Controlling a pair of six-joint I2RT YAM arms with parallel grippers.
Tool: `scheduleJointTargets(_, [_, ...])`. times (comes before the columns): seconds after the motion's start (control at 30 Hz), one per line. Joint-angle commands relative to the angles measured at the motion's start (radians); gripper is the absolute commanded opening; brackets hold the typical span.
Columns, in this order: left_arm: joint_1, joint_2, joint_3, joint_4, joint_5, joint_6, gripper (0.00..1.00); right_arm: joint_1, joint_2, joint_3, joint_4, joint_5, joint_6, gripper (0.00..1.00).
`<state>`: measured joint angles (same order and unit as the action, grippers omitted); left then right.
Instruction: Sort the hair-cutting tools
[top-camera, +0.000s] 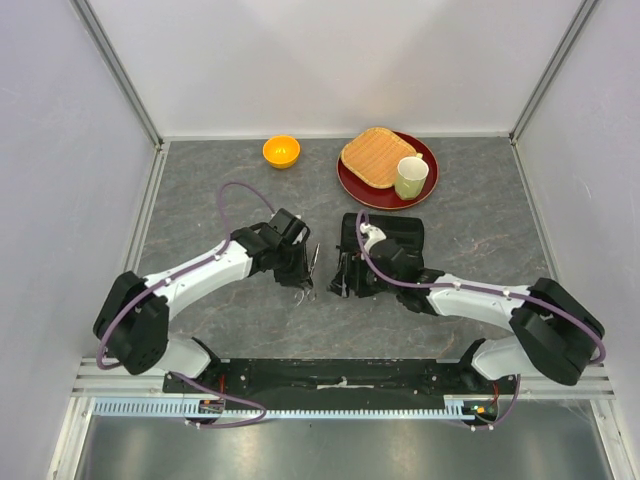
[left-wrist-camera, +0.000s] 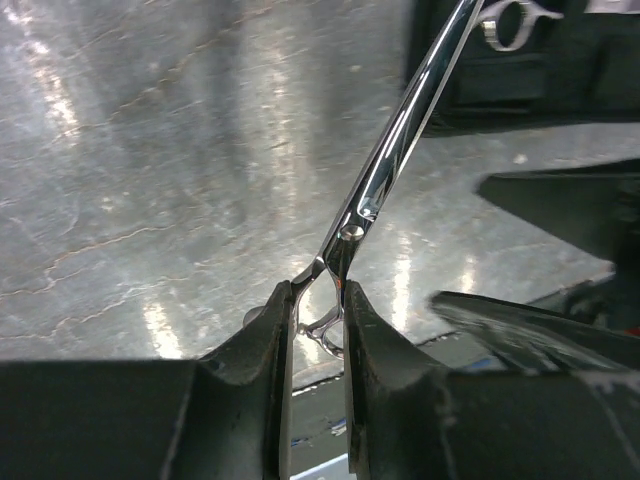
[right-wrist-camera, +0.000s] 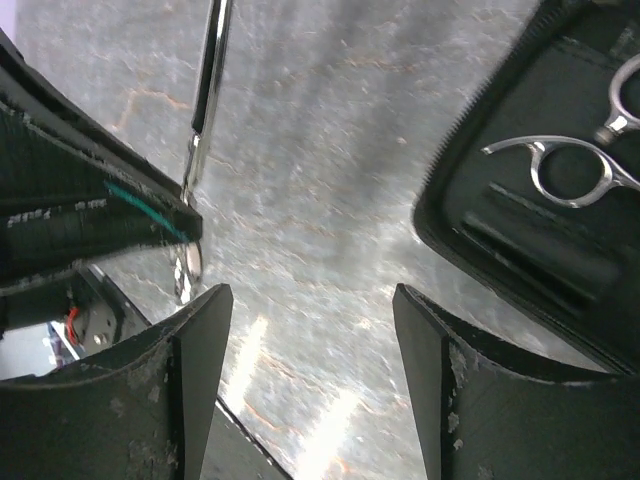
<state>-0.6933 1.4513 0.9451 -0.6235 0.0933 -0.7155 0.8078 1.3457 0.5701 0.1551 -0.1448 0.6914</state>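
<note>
My left gripper (left-wrist-camera: 318, 300) is shut on the ring end of a slim silver scissors (left-wrist-camera: 400, 130), whose closed blades point up and away over the grey table. In the top view this gripper (top-camera: 297, 272) holds the scissors (top-camera: 313, 262) just left of the black zip case (top-camera: 395, 238). The case lies open, and a second silver scissors (right-wrist-camera: 570, 170) is strapped inside it, also showing in the left wrist view (left-wrist-camera: 515, 20). My right gripper (right-wrist-camera: 312, 300) is open and empty, low over bare table between the held scissors (right-wrist-camera: 205, 90) and the case (right-wrist-camera: 520, 240). Both combs are out of view.
An orange bowl (top-camera: 281, 151) stands at the back. A dark red plate (top-camera: 365, 197) at the back right carries a tan woven square (top-camera: 378, 157) and a pale green mug (top-camera: 411, 177). White walls close in the table on three sides.
</note>
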Motion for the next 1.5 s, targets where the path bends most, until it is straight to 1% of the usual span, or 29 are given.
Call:
scheduleJointTargets(0.0, [-0.002,-0.084,0.009,0.106,0.112,0.024,0.02,0.048,0.043,0.067,0.190,0.112,0.072,0.73])
scheduleJointTargets(0.03, [-0.002,-0.091,0.009,0.111,0.120,0.024,0.02,0.056,0.052,0.063,0.234,0.122,0.077,0.72])
scheduleJointTargets(0.17, [-0.002,-0.104,0.009,0.113,0.137,0.031,0.02,0.077,0.063,0.088,0.268,0.139,0.076,0.71])
scheduleJointTargets(0.23, [-0.002,-0.111,0.011,0.113,0.135,0.030,0.02,0.085,0.056,0.088,0.282,0.174,0.076,0.70])
scheduleJointTargets(0.47, [-0.002,-0.126,0.015,0.114,0.157,0.034,0.02,0.105,0.036,0.100,0.279,0.255,0.065,0.68])
scheduleJointTargets(0.6, [-0.002,-0.140,0.020,0.125,0.171,0.037,0.02,0.103,0.090,0.140,0.276,0.251,0.054,0.66])
scheduleJointTargets(0.77, [-0.002,-0.167,0.005,0.140,0.183,0.041,0.02,0.103,0.148,0.185,0.307,0.225,0.049,0.54])
scheduleJointTargets(0.8, [-0.002,-0.172,0.003,0.143,0.181,0.039,0.02,0.105,0.165,0.192,0.305,0.218,0.051,0.50])
scheduleJointTargets(0.9, [-0.002,-0.187,0.000,0.149,0.181,0.042,0.02,0.103,0.187,0.208,0.314,0.206,0.053,0.44])
scheduleJointTargets(1.0, [-0.002,-0.200,-0.002,0.154,0.192,0.048,0.02,0.105,0.197,0.211,0.331,0.203,0.054,0.42])
scheduleJointTargets(1.17, [-0.002,-0.216,-0.012,0.151,0.183,0.047,0.02,0.103,0.185,0.209,0.327,0.260,0.065,0.41])
scheduleJointTargets(1.23, [-0.002,-0.218,-0.015,0.146,0.166,0.044,0.02,0.103,0.172,0.201,0.311,0.318,0.066,0.43])
scheduleJointTargets(1.33, [-0.002,-0.216,-0.014,0.124,0.131,0.037,0.02,0.103,0.135,0.205,0.244,0.399,0.060,0.45])
scheduleJointTargets(1.47, [-0.002,-0.209,-0.012,0.114,0.109,0.033,0.02,0.105,0.052,0.192,0.184,0.467,0.039,0.51])
